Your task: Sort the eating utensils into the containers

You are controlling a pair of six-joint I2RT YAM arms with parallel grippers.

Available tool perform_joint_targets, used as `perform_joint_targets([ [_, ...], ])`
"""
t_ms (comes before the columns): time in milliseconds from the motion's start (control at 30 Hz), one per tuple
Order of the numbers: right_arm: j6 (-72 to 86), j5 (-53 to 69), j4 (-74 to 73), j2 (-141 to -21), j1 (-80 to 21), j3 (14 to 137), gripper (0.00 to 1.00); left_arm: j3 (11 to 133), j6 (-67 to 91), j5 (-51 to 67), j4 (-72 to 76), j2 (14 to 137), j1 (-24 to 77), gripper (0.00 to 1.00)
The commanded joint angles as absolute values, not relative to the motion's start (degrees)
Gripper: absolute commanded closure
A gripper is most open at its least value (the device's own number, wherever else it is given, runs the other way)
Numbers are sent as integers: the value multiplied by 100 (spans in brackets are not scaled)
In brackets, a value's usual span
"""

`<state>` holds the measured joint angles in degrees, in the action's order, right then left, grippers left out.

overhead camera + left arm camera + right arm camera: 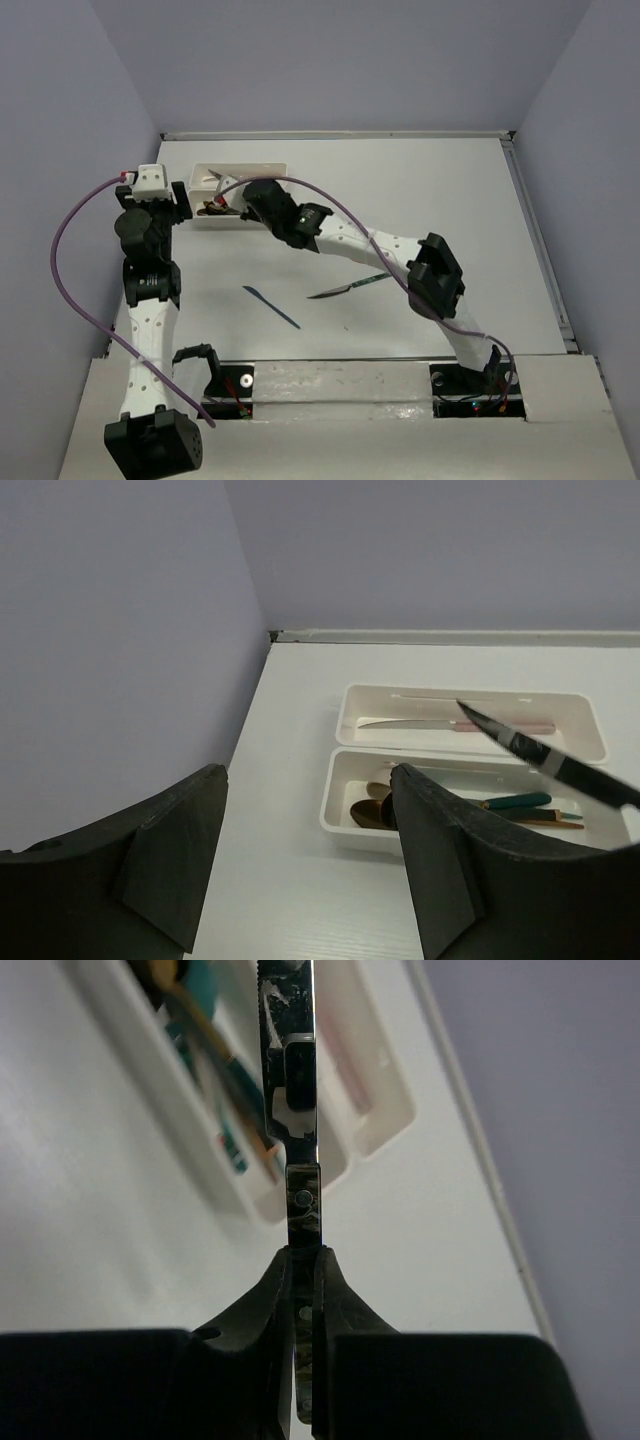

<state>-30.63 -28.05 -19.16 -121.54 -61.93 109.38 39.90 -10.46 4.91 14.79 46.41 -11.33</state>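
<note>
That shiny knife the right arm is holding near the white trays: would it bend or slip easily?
Probably stiff: the knife juts straight out of the right fingers without visible sag. Its mirror-like surface suggests it is slippery, and the fingers pinch only its thin handle end, so it might pivot or slide. Being slim, it is likely light.

The white tabletop (430,190) is carrying a far tray (470,692) and a near tray (345,828) sitting side by side at its far left. A dark blue utensil (271,307) and a teal-handled knife (348,288) are lying apart nearer me.
</note>
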Motion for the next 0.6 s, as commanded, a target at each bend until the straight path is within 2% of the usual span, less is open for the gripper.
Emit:
perform_joint_targets([
  [0, -5164, -2593, -1126, -13199, -5785, 12459, 100, 4254, -993, 290, 1854, 4570, -1213, 22],
  [67, -5588, -2558, -968, -13952, -5670, 13450, 100, 4254, -993, 290, 1854, 4605, -1230, 21],
  [100, -5807, -2558, -845, -13957, -5617, 13708, 100, 4254, -993, 299, 1854, 4605, -1239, 21],
  [233, -7090, -2269, 751, -14887, -5397, 14114, 100, 4280, -984, 343, 1846, 4667, -1283, 21],
  [567, -6566, -651, 1881, -15600, -5036, 14976, 100, 4342, -1002, 632, 1732, 4799, -1354, 21],
])
